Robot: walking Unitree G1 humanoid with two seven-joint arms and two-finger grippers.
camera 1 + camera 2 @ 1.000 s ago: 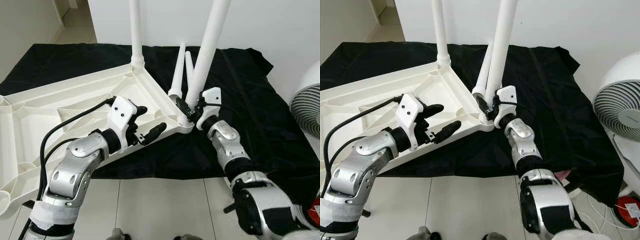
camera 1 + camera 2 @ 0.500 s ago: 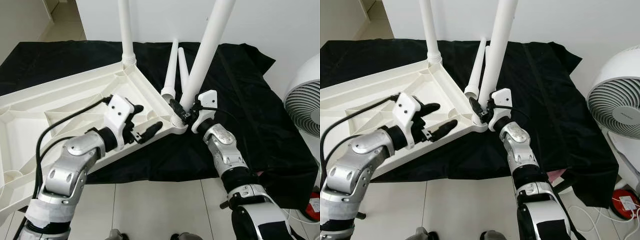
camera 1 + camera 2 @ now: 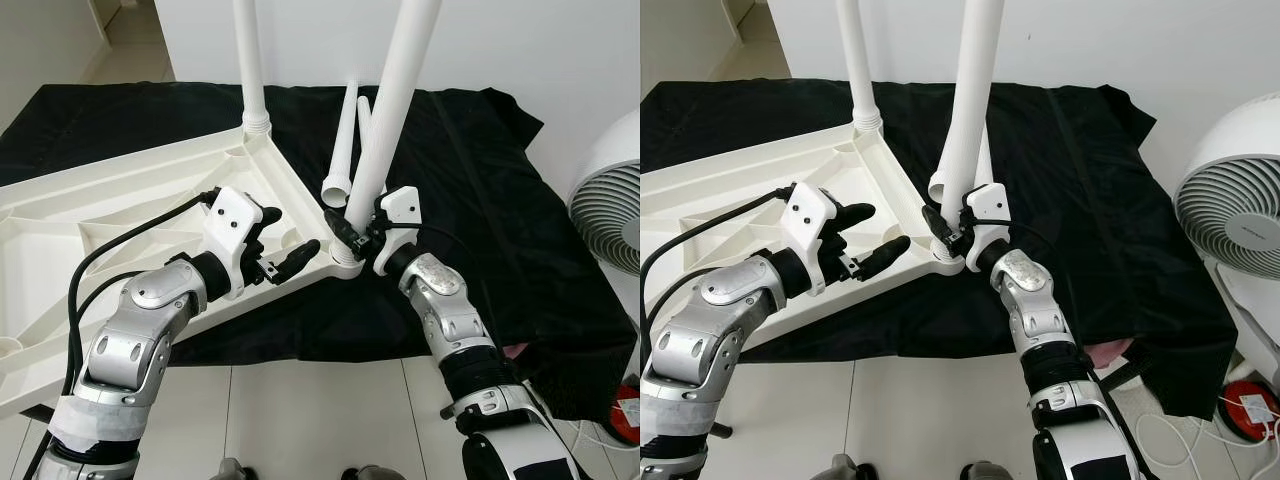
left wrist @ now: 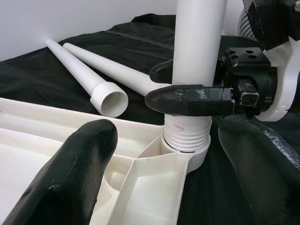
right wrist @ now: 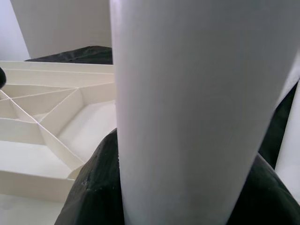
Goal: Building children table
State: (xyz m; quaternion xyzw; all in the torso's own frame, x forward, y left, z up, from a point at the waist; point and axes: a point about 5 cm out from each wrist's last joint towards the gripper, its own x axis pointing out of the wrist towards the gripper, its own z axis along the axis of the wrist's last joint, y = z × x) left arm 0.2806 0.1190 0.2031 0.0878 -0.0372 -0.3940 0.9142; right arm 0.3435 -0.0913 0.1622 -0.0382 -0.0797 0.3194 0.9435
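Tabletop, white, upturned on black cloth. Right gripper pinches leg standing in corner socket. Left gripper spread beside that corner; two loose legs nearby.

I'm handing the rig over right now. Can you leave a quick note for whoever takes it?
Right tool: shut on the near leg, low down, just above its threaded end in the corner socket of the tabletop.
Left tool: open, holding nothing, over the tabletop's near edge.
Done: far leg stands in its socket; tabletop lies upside down on the black cloth.
Left: near leg's seating can't be judged; two spare legs lie on the cloth.
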